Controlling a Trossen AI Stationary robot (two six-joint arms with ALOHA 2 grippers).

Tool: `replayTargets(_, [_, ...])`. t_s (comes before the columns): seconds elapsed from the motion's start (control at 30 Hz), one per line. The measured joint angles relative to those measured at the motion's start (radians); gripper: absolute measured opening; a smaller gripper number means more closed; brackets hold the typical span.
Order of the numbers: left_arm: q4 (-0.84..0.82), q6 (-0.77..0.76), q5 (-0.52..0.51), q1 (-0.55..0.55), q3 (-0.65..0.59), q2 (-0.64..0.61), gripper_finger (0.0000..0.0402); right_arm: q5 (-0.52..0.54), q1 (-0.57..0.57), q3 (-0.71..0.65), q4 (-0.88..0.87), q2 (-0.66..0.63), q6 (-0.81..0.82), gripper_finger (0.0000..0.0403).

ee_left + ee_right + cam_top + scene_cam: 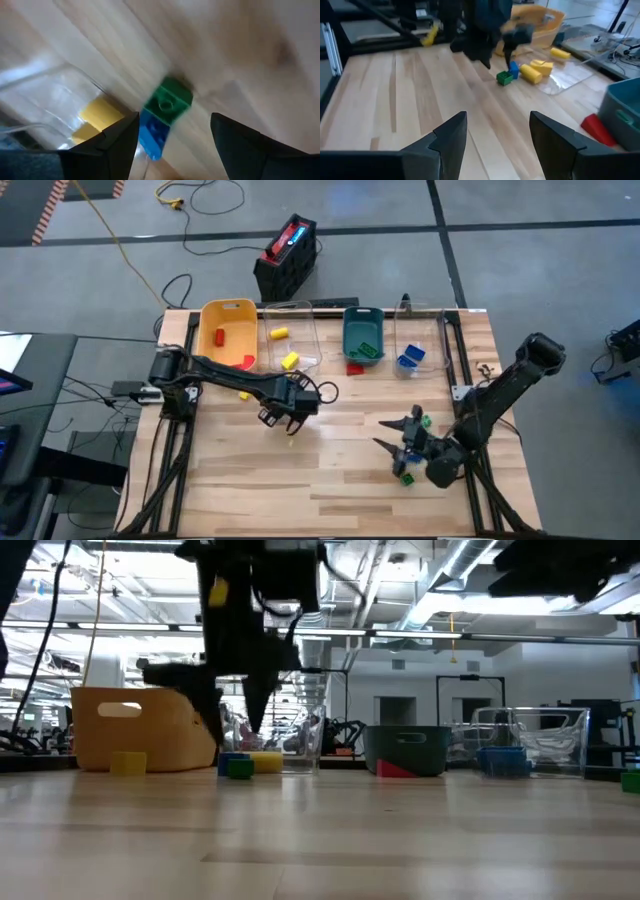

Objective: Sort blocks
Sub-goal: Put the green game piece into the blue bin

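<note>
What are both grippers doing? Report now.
Left gripper: open, empty, above the green block and blue block.
Right gripper: open, empty.

A robotics lab: wooden table (330, 470) on grey concrete floor (480, 240), exposed ceiling pipes (450, 565), trailing cables (120, 240).

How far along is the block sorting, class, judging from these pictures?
Done: red blocks lie in the yellow bin, yellow ones in a clear bin, green in the teal bin, blue in the other clear bin. In hand: the open left gripper hovers over a green block and blue block. Left: these, plus green and blue blocks by the open right gripper, and loose red and yellow ones.
</note>
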Motion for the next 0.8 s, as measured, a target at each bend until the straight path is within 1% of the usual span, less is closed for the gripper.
replayTargets(0.13, [-0.009,0.068,-0.011,0.021,0.000,0.057,0.0240,0.061,0.039,0.000,-0.021,-0.036,0.013,0.0230])
replayTargets(0.27, [0.037,0.100,-0.034,0.033,0.000,0.091,0.0240,0.068,0.045,0.000,-0.020,-0.032,0.016,0.0228])
replayTargets(0.37, [0.030,0.132,-0.033,0.045,0.000,0.092,0.0240,0.070,0.045,0.000,-0.016,-0.022,0.017,0.0222])
replayTargets(0.63, [0.011,0.203,0.062,0.079,-0.001,0.092,0.0240,0.070,0.045,0.000,-0.011,-0.023,0.018,0.0201])
replayTargets(0.7, [0.023,0.232,0.067,0.079,-0.001,0.092,0.0240,0.070,0.045,0.000,-0.011,-0.022,0.018,0.0197])
replayTargets(0.8, [0.024,0.289,0.108,0.078,-0.001,0.092,0.0239,0.070,0.045,0.000,-0.011,-0.023,0.018,0.0192])
